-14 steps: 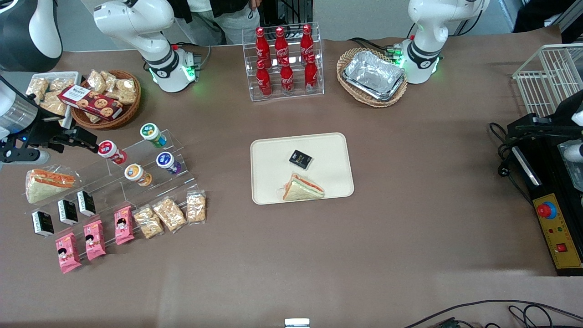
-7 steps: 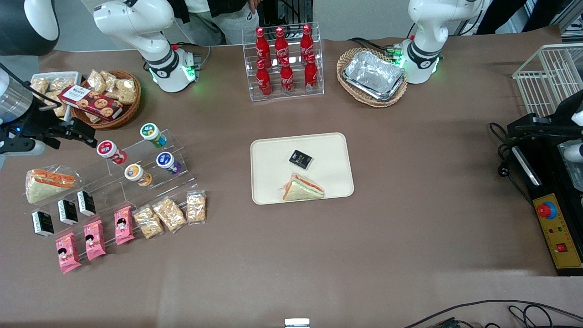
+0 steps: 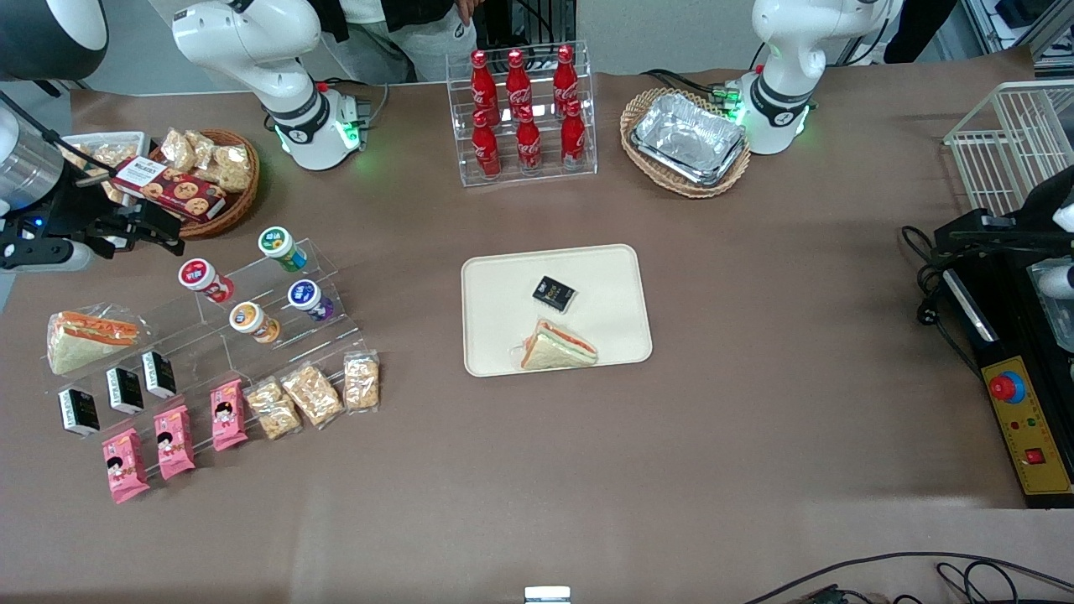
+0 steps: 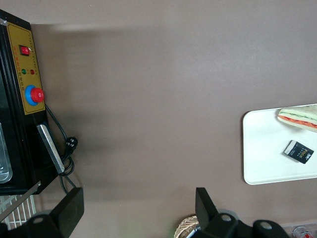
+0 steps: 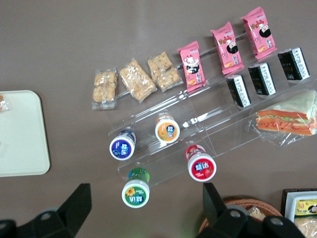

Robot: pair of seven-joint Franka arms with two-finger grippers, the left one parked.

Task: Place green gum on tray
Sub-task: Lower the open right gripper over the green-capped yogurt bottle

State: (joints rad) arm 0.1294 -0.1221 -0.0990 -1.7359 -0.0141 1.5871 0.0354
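Front view: right arm's claw [image 3: 164, 235] hangs over the working arm's end of the brown surface [image 3: 755, 403], just beside the red-bodied canister [image 3: 203, 279], holding nothing. Green gum canister with white lid [image 3: 281, 247] sits on the top step of the clear acrylic stepped rack [image 3: 252, 319], apart from the claw. Cream rectangular plastic tray [image 3: 503, 277] is mid-surface, carrying a wrapped triangular sandwich [image 3: 557, 346] and a small black packet [image 3: 553, 293].

Right wrist view: claw fingers [image 5: 74, 201] spread wide, empty, above the green gum [image 5: 136, 188].
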